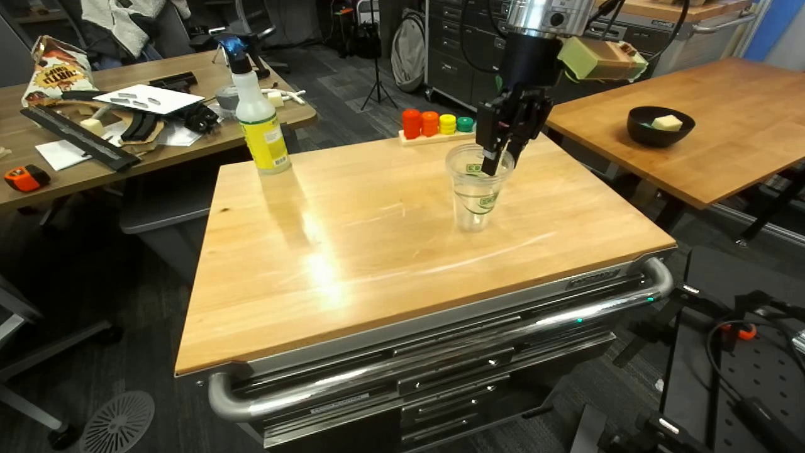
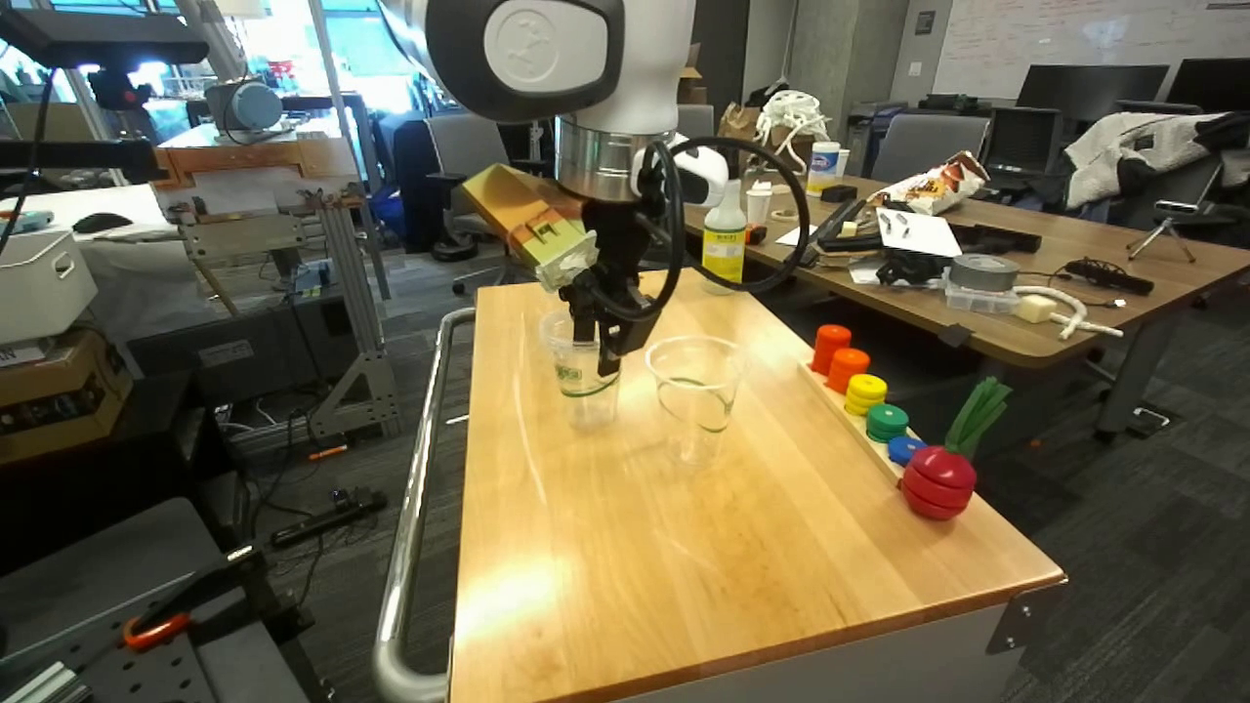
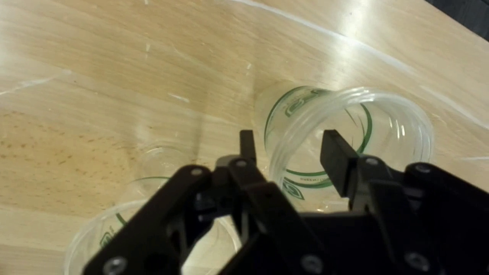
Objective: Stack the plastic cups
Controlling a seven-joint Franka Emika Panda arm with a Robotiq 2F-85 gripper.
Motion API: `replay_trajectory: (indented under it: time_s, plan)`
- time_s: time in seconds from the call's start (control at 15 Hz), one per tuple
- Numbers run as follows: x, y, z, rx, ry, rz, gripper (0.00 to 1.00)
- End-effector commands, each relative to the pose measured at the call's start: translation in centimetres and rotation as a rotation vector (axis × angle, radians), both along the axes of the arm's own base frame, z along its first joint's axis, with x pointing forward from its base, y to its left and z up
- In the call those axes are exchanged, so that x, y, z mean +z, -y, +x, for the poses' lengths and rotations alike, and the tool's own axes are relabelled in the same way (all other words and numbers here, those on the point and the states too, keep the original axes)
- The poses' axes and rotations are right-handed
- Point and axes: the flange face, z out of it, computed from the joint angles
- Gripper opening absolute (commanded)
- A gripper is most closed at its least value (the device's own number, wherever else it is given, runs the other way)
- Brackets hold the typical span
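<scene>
Clear plastic cups with green print stand upright on the wooden cart top. In the wrist view, the right-hand cup (image 3: 397,126) has several layered rim lines, like nested cups. It also shows in an exterior view (image 2: 589,405). A separate single cup (image 2: 698,405) stands beside it; in the wrist view this cup (image 3: 110,225) is partly hidden behind my gripper. In an exterior view the cups (image 1: 471,217) overlap. My gripper (image 3: 291,152) is open, its fingers apart, with the layered rim's wall between them. One finger is outside the wall, one over the mouth. Contact cannot be told.
A spray bottle with yellow label (image 1: 267,135) stands at a cart corner. A peg board with coloured rings (image 2: 864,395) and a red toy vegetable (image 2: 937,481) line one edge. A metal handle (image 2: 415,508) runs along the opposite edge. Cluttered and bare-topped tables stand beyond.
</scene>
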Motion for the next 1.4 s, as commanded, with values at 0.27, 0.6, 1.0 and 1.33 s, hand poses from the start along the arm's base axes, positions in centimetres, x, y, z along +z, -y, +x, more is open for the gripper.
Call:
replay_trajectory:
  time_s: [0.27, 0.6, 1.0, 1.33]
  plan:
    - [1.9, 0.4, 1.8, -0.022, 0.007, -0.008, 0.00]
    - [2.8, 0.8, 2.7, -0.052, -0.014, 0.026, 0.02]
    - [9.9, 1.6, 5.5, -0.157, 0.012, 0.111, 0.02]
    - [14.9, 4.6, 6.0, -0.249, 0.116, 0.053, 0.02]
